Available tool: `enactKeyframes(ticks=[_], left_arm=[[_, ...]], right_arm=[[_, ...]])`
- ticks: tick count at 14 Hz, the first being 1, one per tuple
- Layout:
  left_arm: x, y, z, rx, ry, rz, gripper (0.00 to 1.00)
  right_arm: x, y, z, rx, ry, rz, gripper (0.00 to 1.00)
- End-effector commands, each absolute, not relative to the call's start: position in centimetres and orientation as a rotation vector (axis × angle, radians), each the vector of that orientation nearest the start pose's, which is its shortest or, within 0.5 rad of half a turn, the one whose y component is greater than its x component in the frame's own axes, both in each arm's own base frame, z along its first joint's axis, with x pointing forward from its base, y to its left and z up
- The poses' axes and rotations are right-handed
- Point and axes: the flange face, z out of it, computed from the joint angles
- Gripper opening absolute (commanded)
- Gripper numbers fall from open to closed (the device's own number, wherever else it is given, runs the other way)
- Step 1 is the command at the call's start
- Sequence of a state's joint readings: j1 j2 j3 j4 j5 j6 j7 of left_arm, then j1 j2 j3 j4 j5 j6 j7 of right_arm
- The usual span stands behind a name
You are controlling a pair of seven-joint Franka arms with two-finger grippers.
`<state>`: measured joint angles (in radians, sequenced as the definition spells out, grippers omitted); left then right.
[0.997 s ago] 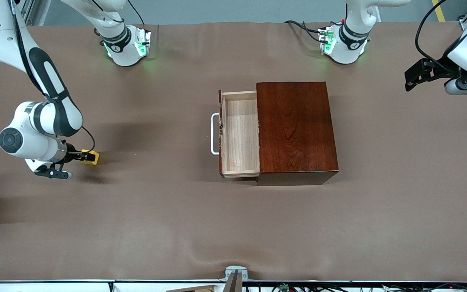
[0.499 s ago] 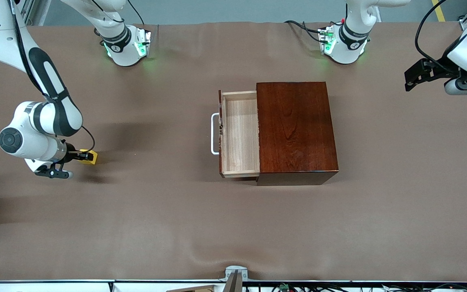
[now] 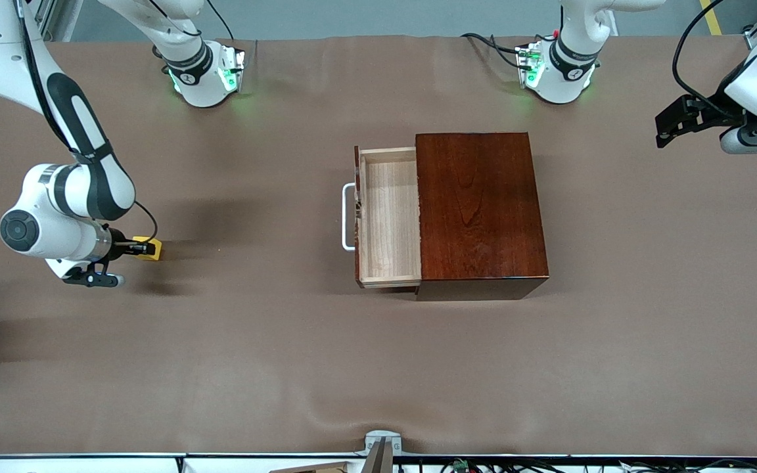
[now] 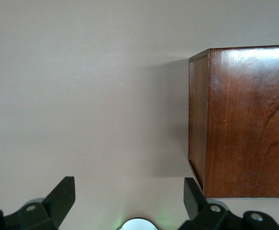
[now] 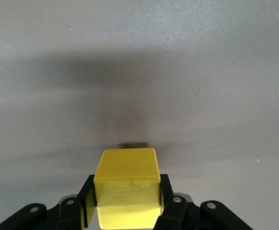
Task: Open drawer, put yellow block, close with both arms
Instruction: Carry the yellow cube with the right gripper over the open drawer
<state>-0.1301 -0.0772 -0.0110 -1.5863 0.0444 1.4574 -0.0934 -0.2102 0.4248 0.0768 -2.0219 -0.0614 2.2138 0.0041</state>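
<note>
Toward the right arm's end of the table [image 3: 286,368], the right claw [image 3: 145,248] is clamped on the yellow block [image 3: 152,249], just above the surface.
Mid-table, the drawer [image 3: 388,217] stands pulled out of its dark-red box [image 3: 480,207]; the left claw [image 3: 671,125] waits, fingers apart, near its own end.

A glossy dark-red wooden box [image 3: 480,211] sits mid-bench [image 3: 378,368]. Its pale light-wood drawer [image 3: 388,217] stands pulled out toward the right arm's end. Well apart at that end, the right hand [image 3: 144,248] clasps a small bright yellow cube [image 3: 150,249]. The left hand [image 3: 669,125], fingers spread, waits over the left arm's end.
</note>
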Motion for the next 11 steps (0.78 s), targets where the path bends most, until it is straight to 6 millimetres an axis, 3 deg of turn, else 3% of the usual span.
enactKeyframes(ticks=[1,4,7,11], left_arm=[[51.1,-6.9,65.0,-3.108,0.075,0.061,1.00],[51.1,-6.8,65.1,-3.107,0.073,0.059,1.00],[51.1,-7.0,65.1,-3.107,0.077,0.059,1.00],[51.1,-7.0,65.1,-3.107,0.077,0.056,1.00]], right_arm=[[57.7,-7.2,24.8,-3.083,0.180,0.379,0.00],[57.9,-4.5,26.9,-3.069,0.292,0.415,0.00],[58.0,2.4,30.5,-3.093,0.452,0.450,0.00],[57.3,8.6,33.5,-3.053,0.624,0.412,0.00]])
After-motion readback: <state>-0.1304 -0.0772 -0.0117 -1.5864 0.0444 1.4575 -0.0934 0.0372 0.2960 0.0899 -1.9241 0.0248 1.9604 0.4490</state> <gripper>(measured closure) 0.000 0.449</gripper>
